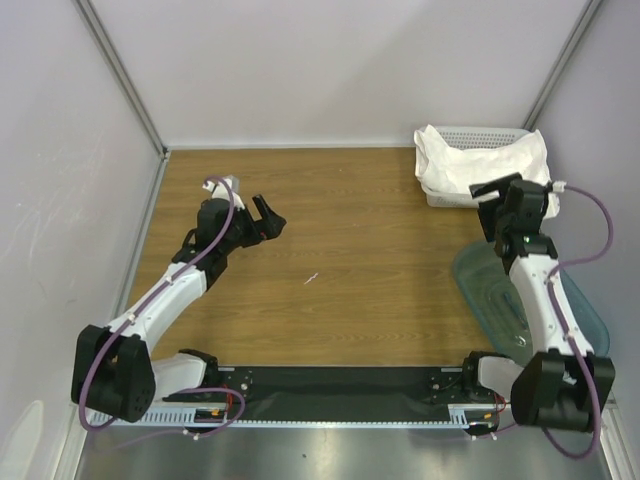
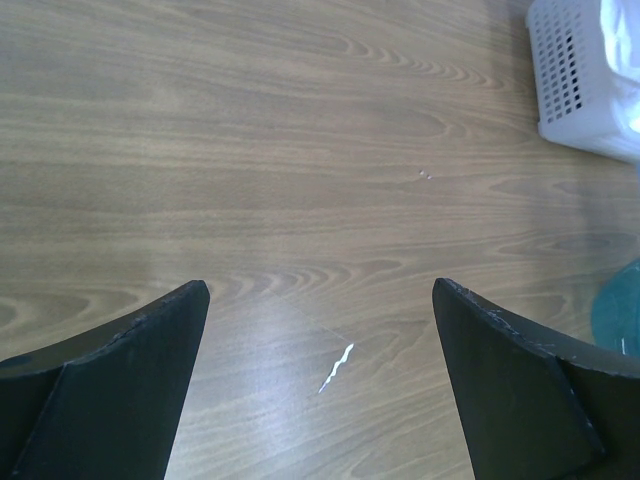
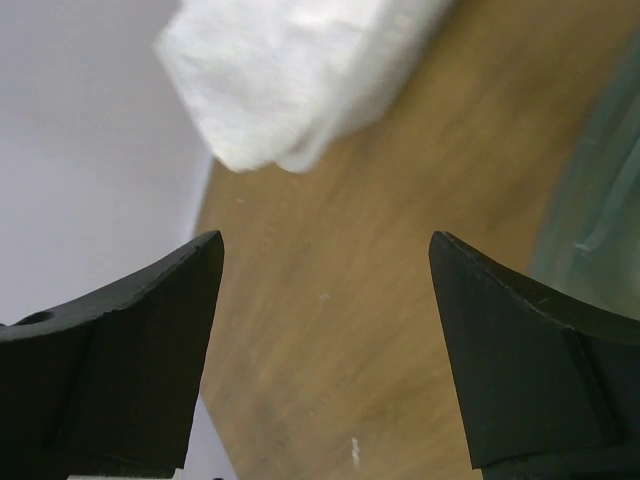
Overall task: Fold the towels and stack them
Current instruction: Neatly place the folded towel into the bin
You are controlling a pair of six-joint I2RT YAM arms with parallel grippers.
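Towels are nowhere near folded or stacked, as far as I can see. The only one in sight is the large white towel (image 1: 470, 160), which lies in a loose heap in the white perforated basket (image 1: 480, 132) and spills over its rim. No smaller towel shows anywhere; if there are others, they may be buried under the white one, but I cannot tell.

The right gripper (image 1: 490, 190) hangs just in front of the basket, close to the overhanging cloth. Its fingers (image 3: 130, 340) are spread wide with nothing between them, and its wrist view shows the white towel just ahead of the tips. The left gripper (image 1: 268, 215) waits well to the left of the basket over the bare wooden table (image 1: 350, 320), fingers fully apart and empty.

On the near side of the basket, under the right arm, lies a translucent blue-green plastic tub. A tiny white scrap (image 1: 312, 278) sits on the wood, far left of the basket.

I judge the whole job remains: lifting the towel out, spreading it, folding it and stacking.
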